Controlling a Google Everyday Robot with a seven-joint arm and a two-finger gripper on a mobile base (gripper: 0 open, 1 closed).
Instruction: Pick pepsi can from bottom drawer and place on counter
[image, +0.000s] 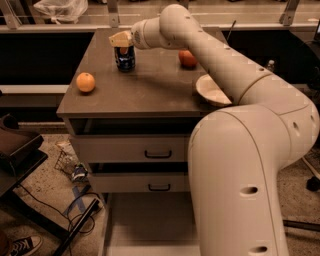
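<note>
The end effector (121, 38) sits over the left part of the surface (150, 85), right on top of the can (125, 59). It appears to touch the can's rim, but whether it is gripping the can or has let go I cannot tell. The can stands upright on the surface directly beneath the end effector, its blue side and round logo facing the camera.

The arm (225, 65) reaches in from the picture's right. It crosses over the far right part of the surface before bending down into the large pale body in the foreground.

An orange (85, 82) lies on the surface nearer the camera than the end effector and off to the picture's left, well apart from the can. A red fruit (187, 59), probably an apple, rests to the picture's right of the end effector, just behind the arm. A white bowl (210, 90) sits farther right and nearer the camera, with part of it hidden under the arm.

Below the end effector, on the cabinet's front, the top drawer (125, 148) and middle drawer (125, 182) each have a dark handle. Lower down, the bottom drawer (150, 225) is pulled out toward the camera, showing its pale floor.
</note>
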